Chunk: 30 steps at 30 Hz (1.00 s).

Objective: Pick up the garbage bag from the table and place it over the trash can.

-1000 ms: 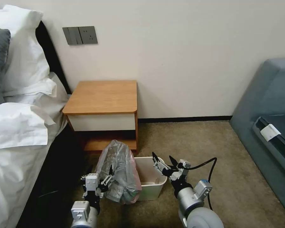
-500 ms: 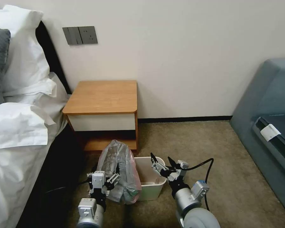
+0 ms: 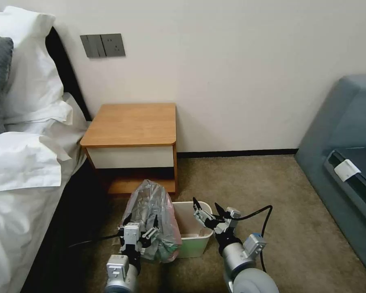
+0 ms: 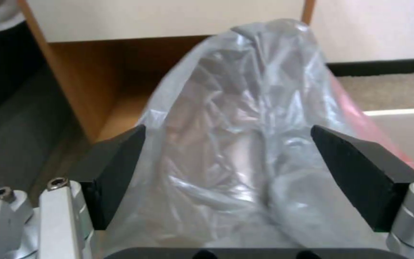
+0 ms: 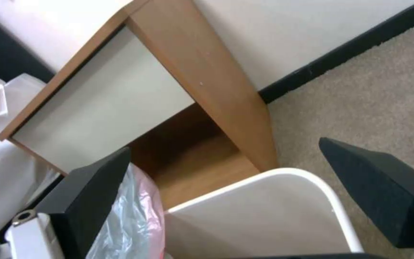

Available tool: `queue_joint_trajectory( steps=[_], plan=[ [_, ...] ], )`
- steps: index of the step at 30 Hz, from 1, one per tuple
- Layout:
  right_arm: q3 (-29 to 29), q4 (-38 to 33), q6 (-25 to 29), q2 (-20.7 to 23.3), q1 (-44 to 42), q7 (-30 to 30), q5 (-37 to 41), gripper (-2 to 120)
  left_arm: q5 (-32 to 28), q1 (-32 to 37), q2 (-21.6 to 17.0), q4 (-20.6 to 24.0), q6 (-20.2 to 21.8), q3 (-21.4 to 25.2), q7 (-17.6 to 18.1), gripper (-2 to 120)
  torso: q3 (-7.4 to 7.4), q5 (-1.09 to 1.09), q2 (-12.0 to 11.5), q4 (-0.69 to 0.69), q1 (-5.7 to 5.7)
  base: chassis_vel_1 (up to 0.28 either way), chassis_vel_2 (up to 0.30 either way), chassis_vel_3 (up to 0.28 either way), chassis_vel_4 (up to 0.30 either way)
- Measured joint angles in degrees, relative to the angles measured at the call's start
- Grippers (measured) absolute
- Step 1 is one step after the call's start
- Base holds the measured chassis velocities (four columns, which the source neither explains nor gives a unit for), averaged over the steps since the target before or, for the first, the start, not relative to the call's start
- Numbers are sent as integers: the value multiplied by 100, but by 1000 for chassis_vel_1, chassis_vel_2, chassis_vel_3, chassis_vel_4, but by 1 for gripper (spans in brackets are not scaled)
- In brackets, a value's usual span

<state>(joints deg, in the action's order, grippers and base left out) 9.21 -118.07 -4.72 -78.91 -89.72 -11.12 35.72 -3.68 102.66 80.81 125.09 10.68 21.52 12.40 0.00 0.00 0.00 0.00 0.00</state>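
White bedding (image 3: 20, 162); grey sofa (image 3: 345, 134)

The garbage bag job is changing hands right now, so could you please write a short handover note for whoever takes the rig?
Left gripper: jaws open, right against the garbage bag, the plastic bulging between them without a grip.
Right gripper: jaws open, above the near right rim of the trash can.
The bag hangs bunched over the can's left side.
Done: bag is off the table.
Left: grip the bag, spread it over the can's rim.
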Motion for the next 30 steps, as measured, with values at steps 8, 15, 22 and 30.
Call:
queue_joint_trajectory(
  steps=[8,15,22,30],
  plan=[
    [-41,22,1,-23,57,-43,1,100,-112,-53,-41,-148,2,89,-9,89,0,0,0,0,0,0,0,0,0],
    [-34,55,1,-25,66,-52,5,100,-140,-100,-46,-238,6,135,-18,89,0,0,0,0,0,0,0,0,0],
    [-54,104,2,-51,86,-50,5,100,-139,-100,-30,-298,2,146,-15,87,0,0,0,0,0,0,0,0,0],
    [-47,133,3,-78,86,-43,4,100,-138,-84,-24,-352,4,118,23,85,0,0,0,0,0,0,0,0,0]
  ],
)
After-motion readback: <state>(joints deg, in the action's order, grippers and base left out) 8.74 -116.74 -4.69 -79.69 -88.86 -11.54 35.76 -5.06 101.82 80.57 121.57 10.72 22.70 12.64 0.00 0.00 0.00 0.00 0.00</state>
